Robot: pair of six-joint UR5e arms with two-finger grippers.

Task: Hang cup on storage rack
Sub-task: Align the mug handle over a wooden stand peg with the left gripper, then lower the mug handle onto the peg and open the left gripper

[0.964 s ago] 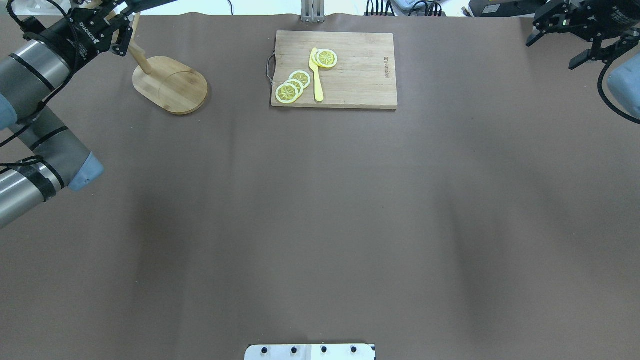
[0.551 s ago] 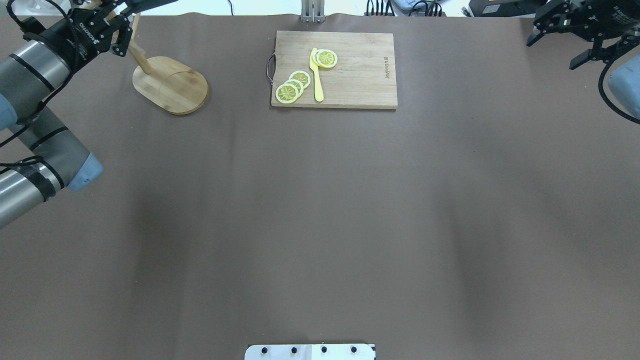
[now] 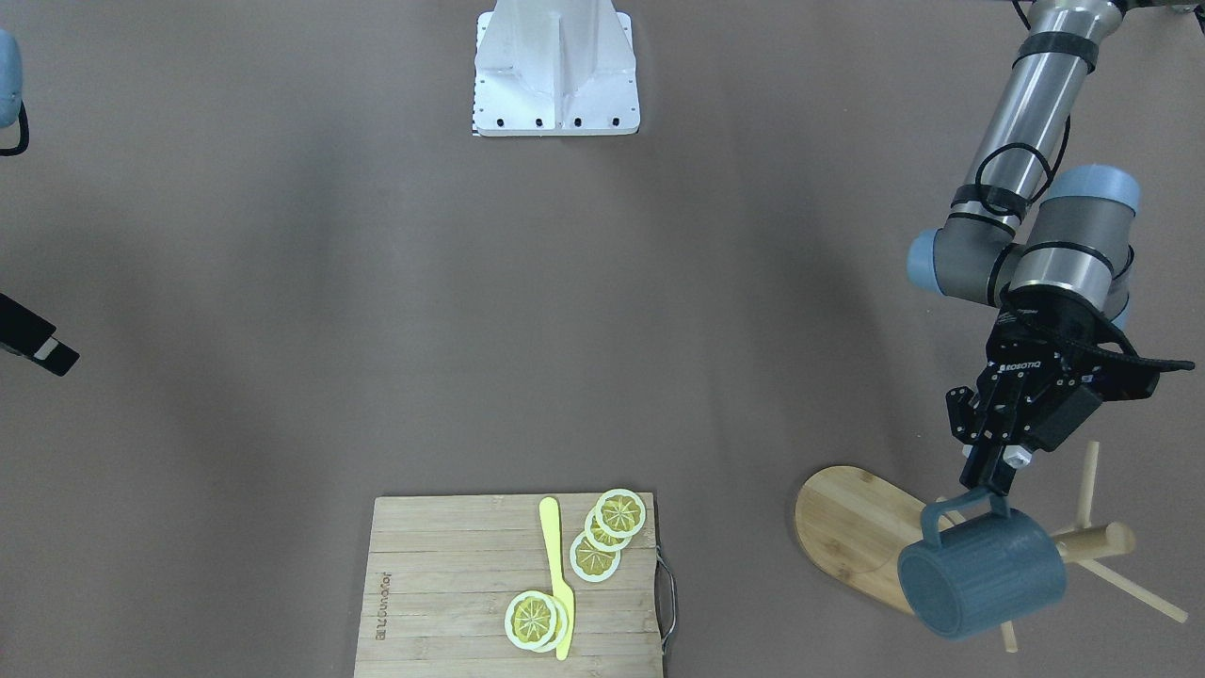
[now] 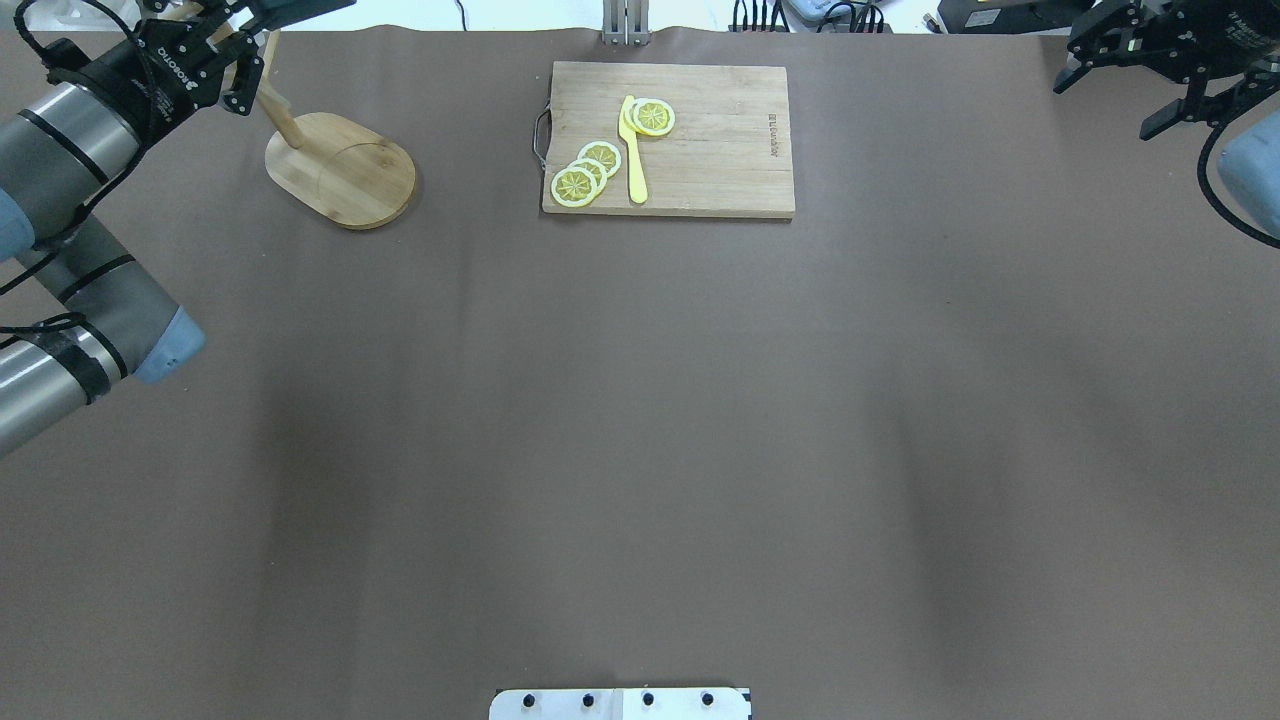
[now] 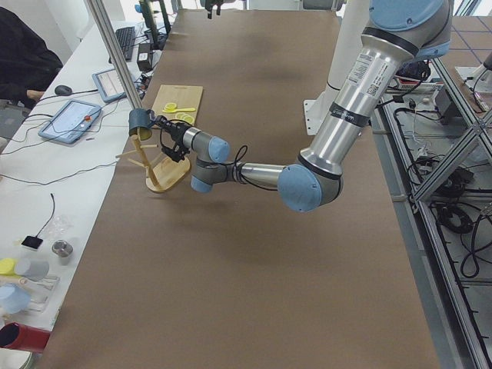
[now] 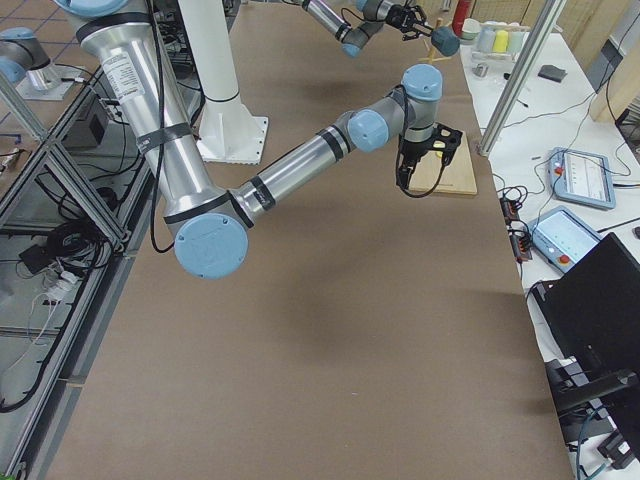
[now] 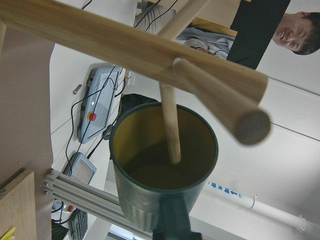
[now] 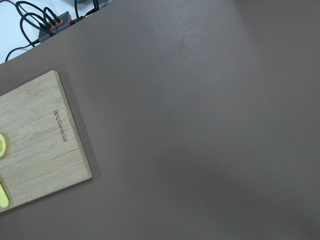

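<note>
The slate-blue cup [image 3: 984, 576] hangs on its side in the air, held by its loop handle [image 3: 953, 513] in my shut left gripper [image 3: 985, 485]. It is right at the bamboo storage rack, in front of the post [image 3: 1097, 540] and above the oval base [image 3: 847, 527]. In the left wrist view the cup's yellow inside [image 7: 162, 160] faces the post [image 7: 125, 42], and a thin peg [image 7: 170, 125] reaches into its mouth. In the overhead view the left gripper [image 4: 232, 62] is at the rack's post [image 4: 282, 118]; the cup is hidden there. My right gripper [image 4: 1110, 100] is open and empty at the far right.
A rectangular wooden cutting board [image 4: 720, 150] with lemon slices [image 4: 585, 172] and a yellow knife [image 4: 633, 150] lies at the back middle. The robot's white base plate [image 3: 555, 66] is at the near edge. Brown table cover [image 4: 640, 430] lies between.
My left gripper has hardly moved; it is still beside the rack's post. The right arm has not moved.
</note>
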